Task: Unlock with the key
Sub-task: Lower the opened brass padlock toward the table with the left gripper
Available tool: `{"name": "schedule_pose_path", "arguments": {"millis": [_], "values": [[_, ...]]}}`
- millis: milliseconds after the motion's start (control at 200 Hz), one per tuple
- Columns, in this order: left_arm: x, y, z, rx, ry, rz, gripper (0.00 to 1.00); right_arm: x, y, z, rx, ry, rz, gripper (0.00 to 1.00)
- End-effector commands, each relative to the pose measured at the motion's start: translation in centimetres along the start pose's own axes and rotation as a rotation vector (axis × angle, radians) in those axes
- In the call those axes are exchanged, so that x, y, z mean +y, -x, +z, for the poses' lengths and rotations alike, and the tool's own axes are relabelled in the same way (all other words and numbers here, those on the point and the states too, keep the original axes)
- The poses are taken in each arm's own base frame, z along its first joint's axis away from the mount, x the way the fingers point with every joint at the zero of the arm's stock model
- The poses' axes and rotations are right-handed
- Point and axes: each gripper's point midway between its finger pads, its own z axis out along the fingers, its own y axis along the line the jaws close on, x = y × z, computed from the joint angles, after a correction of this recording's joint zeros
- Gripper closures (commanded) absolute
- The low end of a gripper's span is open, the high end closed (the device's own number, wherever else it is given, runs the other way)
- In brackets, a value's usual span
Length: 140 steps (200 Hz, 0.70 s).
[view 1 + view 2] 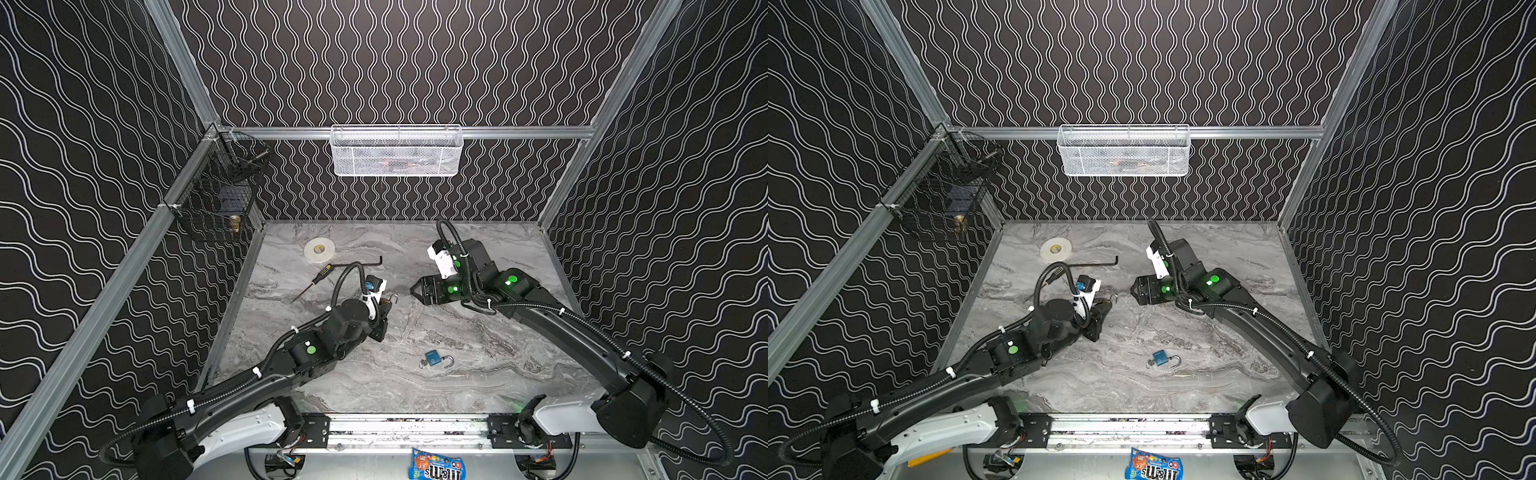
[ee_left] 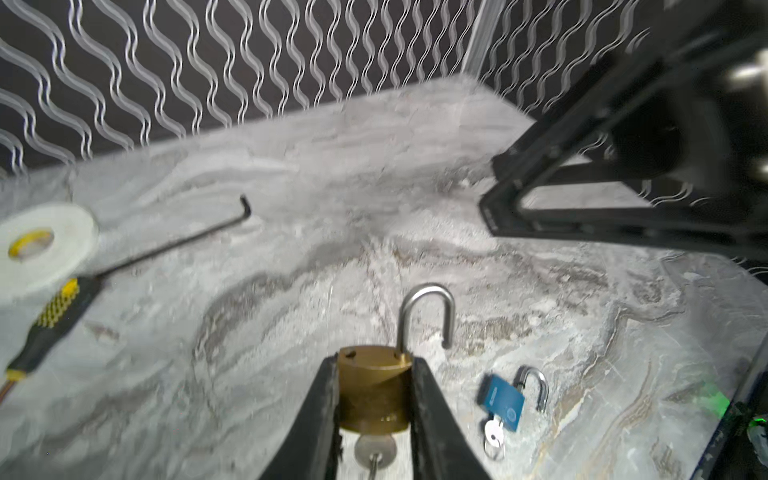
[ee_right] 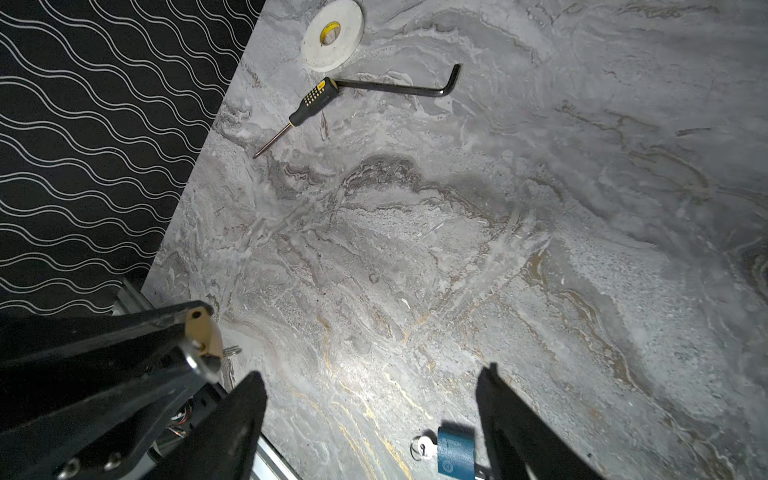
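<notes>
Well, the brass padlock [image 2: 374, 390] is pinched in the left gripper [image 2: 374, 368], left of the bench [image 1: 478, 340] middle. Its open shackle [image 2: 426, 316] points toward the wide-spread right gripper [image 3: 370, 384], and the key [image 2: 376, 451] points toward the wrist. The black wire basket [image 1: 216, 199] on the left wall holds something brass [image 1: 235, 224]; the white mesh basket [image 1: 397, 151] hides its contents.

1. The held padlock [image 2: 374, 390] sits clamped between the fingers of the left tool [image 2: 374, 365], its key [image 2: 375, 451] lodged in the end facing the tool's wrist.
2. The right tool [image 3: 372, 370] faces the left tool's tip, apart from it, with nothing between its spread fingers.
3. The loose padlock [image 1: 433, 357] lies on the desk [image 1: 478, 332], nearer the front edge than both tools.
4. Behind and left of the left tool lie the screwdriver [image 1: 320, 277], hex key [image 1: 365, 263] and tape roll [image 1: 319, 250], close together.
</notes>
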Motion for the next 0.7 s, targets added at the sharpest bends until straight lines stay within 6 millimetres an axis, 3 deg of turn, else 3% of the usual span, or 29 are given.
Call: {"name": "schedule_pose_path", "arguments": {"millis": [0, 300, 320, 420, 696], "values": [[1.5, -4.2, 0.0, 0.213, 0.092, -0.073, 1.00, 0.5, -0.4, 0.7, 0.002, 0.046, 0.002, 0.19], [1.8, -10.8, 0.8, 0.463, 0.163, -0.226, 1.00, -0.2, -3.3, 2.8, -0.013, 0.119, 0.126, 0.20], [1.8, -11.1, 0.8, 0.469, 0.166, -0.240, 1.00, -0.9, -4.5, 3.3, 0.009, 0.104, 0.140, 0.20], [1.4, -12.8, 1.3, 0.508, 0.161, -0.300, 1.00, -1.7, -6.0, 3.9, 0.017, 0.100, 0.182, 0.20], [2.1, -17.2, 2.3, 0.613, 0.229, -0.327, 0.98, -2.8, -7.9, 4.9, 0.026, 0.092, 0.227, 0.20]]}}
